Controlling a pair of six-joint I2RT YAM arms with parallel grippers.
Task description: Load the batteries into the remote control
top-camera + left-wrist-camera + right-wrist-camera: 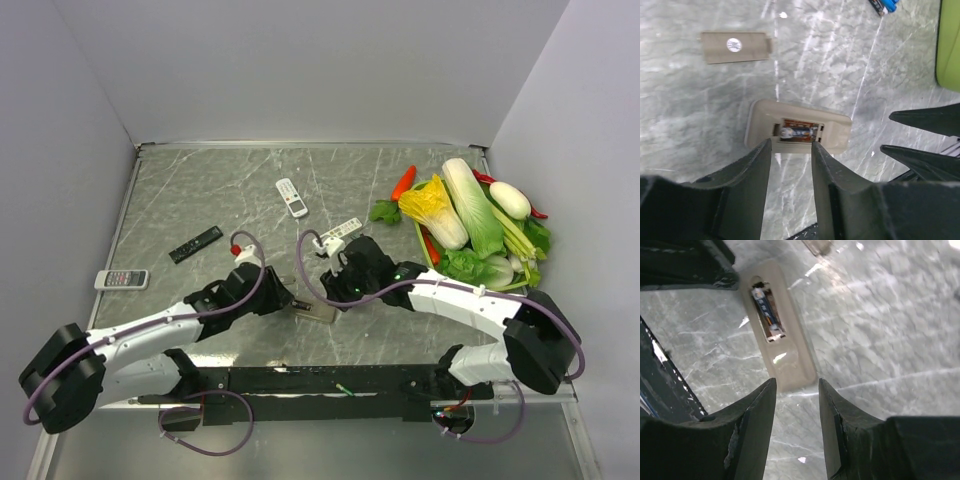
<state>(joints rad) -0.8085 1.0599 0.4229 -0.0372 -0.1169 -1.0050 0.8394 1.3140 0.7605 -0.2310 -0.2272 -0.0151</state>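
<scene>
Top view: the remote control point(320, 312) lies back-up on the marble table point(200, 180), near the middle and toward the near edge, directly between the two grippers.

Left gripper point(791, 162): released. Its jaws are parted with nothing between them, and its fingertips point(765, 155) sit at the remote's long edge, on either side of the battery bay point(798, 132). Whether they touch the casing cannot be told.

Right gripper point(796, 390): also released. Its jaws are parted on either side of the remote's end and not touching it.

Bay: uncovered. One cell point(766, 310), bluish with a silver end, lies inside, with brown interior visible around it. The right wrist view shows it along the bay's length.

Bay cover point(735, 47): a flat beige plate with a round sticker. It lies on the table apart from the remote, on the far side in the left wrist view.

Loose batteries point(885, 5): blue and dark ends are just visible at the top edge of the left wrist view, well apart from the remote. The count cannot be told.

Elsewhere on the table are a small white remote point(291, 197) far of centre, a black remote point(195, 244) and a grey remote point(122, 279) on the left, and vegetables point(470, 215) piled on the right.
</scene>
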